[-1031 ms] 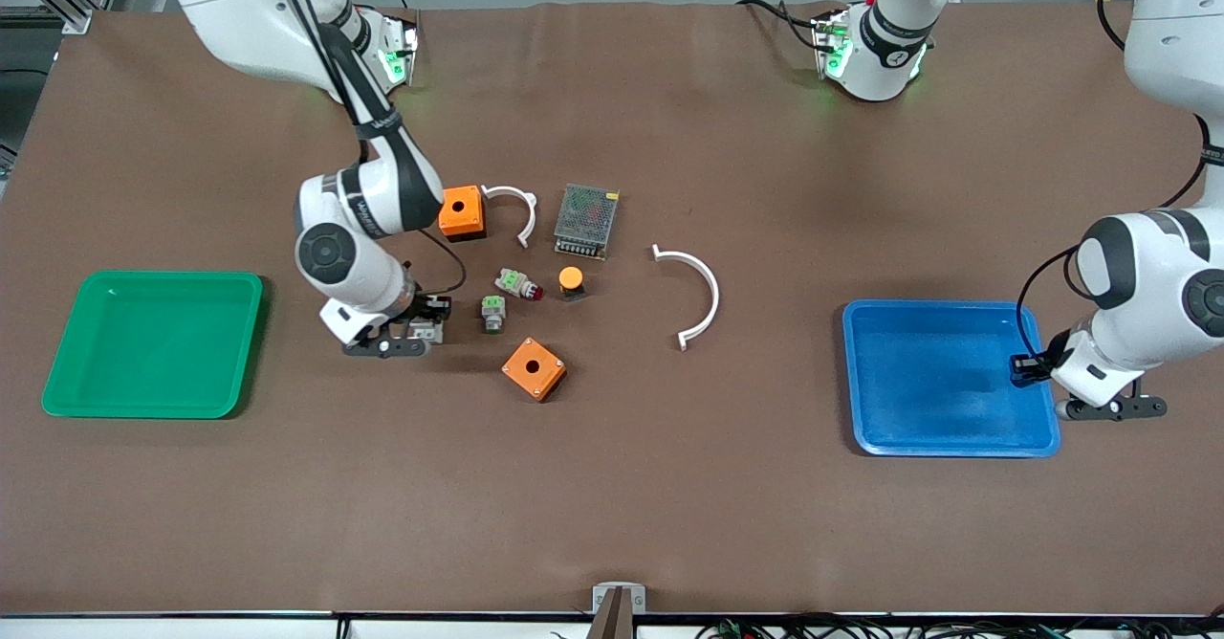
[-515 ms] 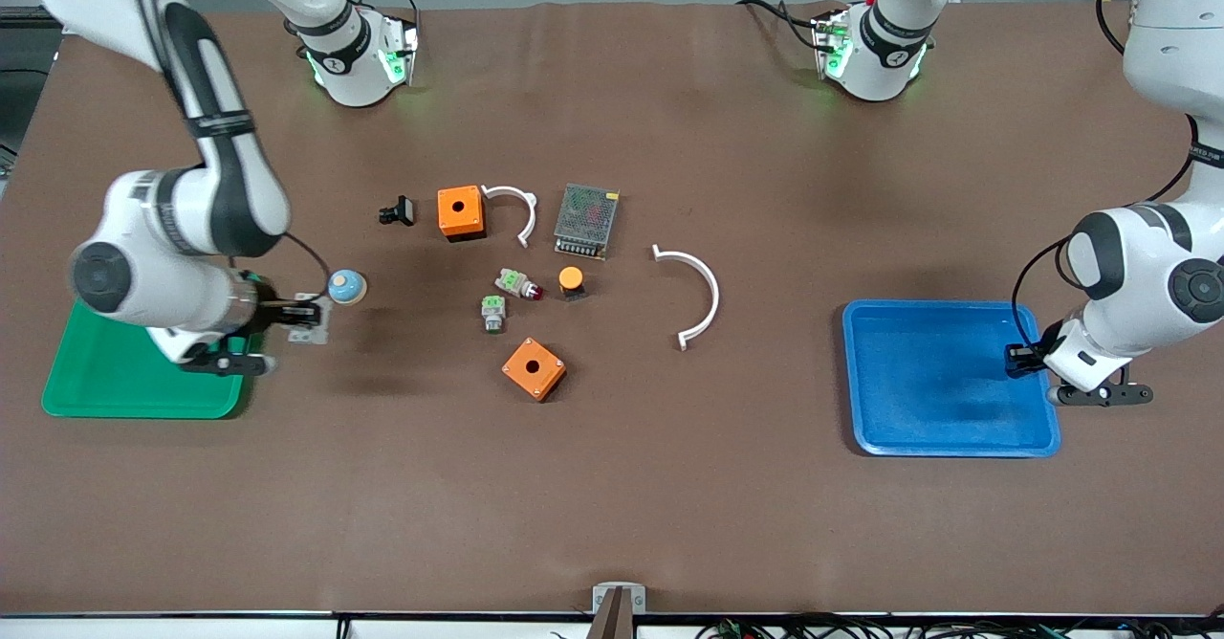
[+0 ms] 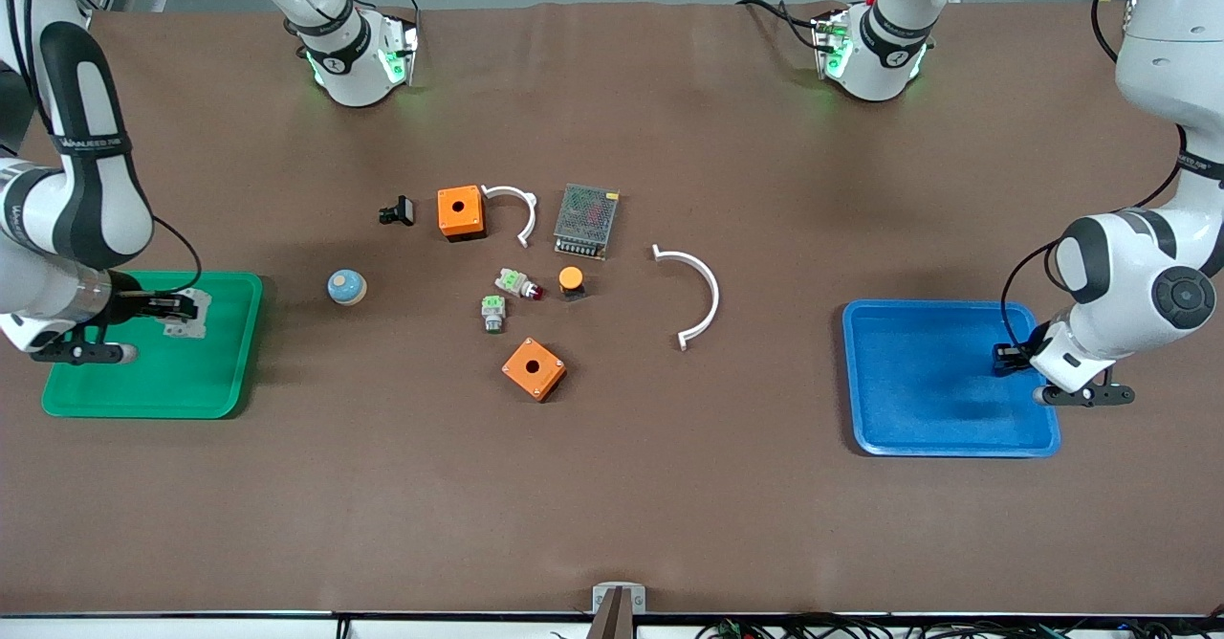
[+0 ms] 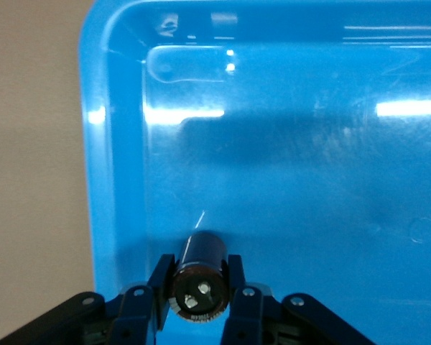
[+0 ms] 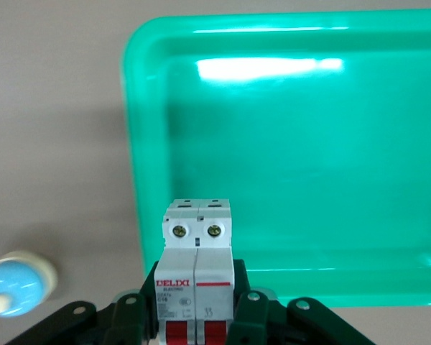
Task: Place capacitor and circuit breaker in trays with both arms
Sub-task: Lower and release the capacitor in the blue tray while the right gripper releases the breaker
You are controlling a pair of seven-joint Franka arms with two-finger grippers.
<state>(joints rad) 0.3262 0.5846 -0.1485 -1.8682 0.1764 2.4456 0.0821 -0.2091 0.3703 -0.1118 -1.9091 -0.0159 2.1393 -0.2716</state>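
Since before, we've carried the circuit breaker (image 5: pixel 196 277) in our clamped right claw (image 3: pixel 170 308) over the green tray (image 3: pixel 153 400); left claw (image 4: pixel 197 298) grips the capacitor (image 4: pixel 199 277) over the blue tray (image 3: pixel 918 438); both await release.

Green tray (image 3: pixel 239 352), blue tray (image 3: pixel 861 381)

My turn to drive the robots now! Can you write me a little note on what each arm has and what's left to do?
Left end effector: shut on the small black cylinder capacitor, over the blue plastic tray.
Right end effector: shut on the white-grey block circuit breaker, over the green plastic tray.
Done: both parts picked up and carried to the trays.
Left: lower and release each.
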